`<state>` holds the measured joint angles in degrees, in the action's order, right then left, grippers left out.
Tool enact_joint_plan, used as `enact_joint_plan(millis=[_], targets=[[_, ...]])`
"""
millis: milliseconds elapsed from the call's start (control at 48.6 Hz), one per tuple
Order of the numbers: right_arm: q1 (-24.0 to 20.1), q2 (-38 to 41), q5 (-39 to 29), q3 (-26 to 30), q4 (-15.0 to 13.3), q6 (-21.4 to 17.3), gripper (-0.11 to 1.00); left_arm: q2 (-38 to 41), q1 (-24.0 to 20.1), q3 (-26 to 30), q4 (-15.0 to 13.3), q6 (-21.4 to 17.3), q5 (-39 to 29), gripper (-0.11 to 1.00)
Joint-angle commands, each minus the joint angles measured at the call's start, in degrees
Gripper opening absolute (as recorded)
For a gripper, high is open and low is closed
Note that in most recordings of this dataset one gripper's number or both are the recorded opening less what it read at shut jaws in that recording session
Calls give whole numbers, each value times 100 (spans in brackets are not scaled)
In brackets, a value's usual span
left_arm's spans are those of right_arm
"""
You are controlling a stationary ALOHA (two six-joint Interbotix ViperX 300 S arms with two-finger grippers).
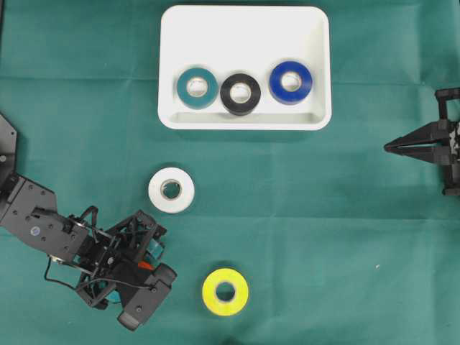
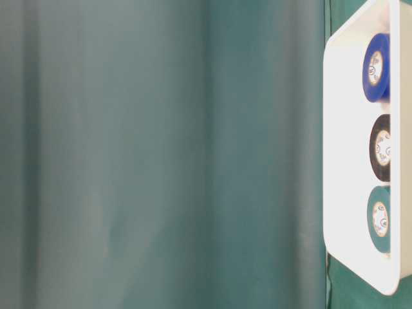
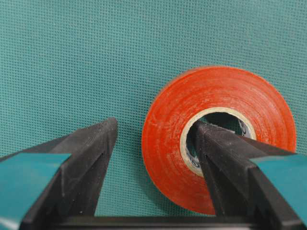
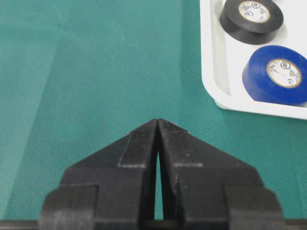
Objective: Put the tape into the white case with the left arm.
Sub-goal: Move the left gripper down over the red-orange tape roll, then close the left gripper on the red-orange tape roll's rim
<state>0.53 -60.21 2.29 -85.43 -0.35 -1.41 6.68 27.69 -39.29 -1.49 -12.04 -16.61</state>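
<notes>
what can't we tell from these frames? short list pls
- Orange tape roll: overhead view hides nearly all of it under the left gripper.
- Grip: left wrist view shows one finger in the core, one outside; contact unclear.
- Table-level view: blank backdrop; white case cut off at the right edge.

A table draped in green cloth (image 1: pixel 302 215) carries a shallow white rectangular plastic tray (image 1: pixel 215 29), a white tape roll (image 1: pixel 171 190), a yellow tape roll (image 1: pixel 225 292) and, between the left gripper's (image 3: pixel 153 139) fingers, an orange-red tape roll (image 3: pixel 168 134).
</notes>
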Motion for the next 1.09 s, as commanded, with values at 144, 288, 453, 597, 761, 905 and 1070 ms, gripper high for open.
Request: enact_joint_plan(millis=[144, 288, 453, 597, 761, 905, 1070], targets=[[0, 26, 53, 53, 0, -9, -9, -53, -18, 88, 0, 0, 53, 70], [0, 26, 53, 62, 0, -9, -9, -44, 18, 114, 0, 26, 35, 63], [0, 26, 53, 62, 0, -9, -9, -62, 26, 97, 0, 35, -9, 25], [0, 26, 53, 62, 0, -9, -9, -79, 26, 88, 0, 26, -9, 25], [0, 26, 53, 62, -9, -9, -9, -132, 26, 97, 0, 35, -26, 25], [0, 26, 53, 62, 0, -9, -9, -439, 26, 123, 0, 26, -211, 25], [0, 26, 53, 62, 0, -9, -9, -1028, 35, 237, 0, 26, -387, 25]])
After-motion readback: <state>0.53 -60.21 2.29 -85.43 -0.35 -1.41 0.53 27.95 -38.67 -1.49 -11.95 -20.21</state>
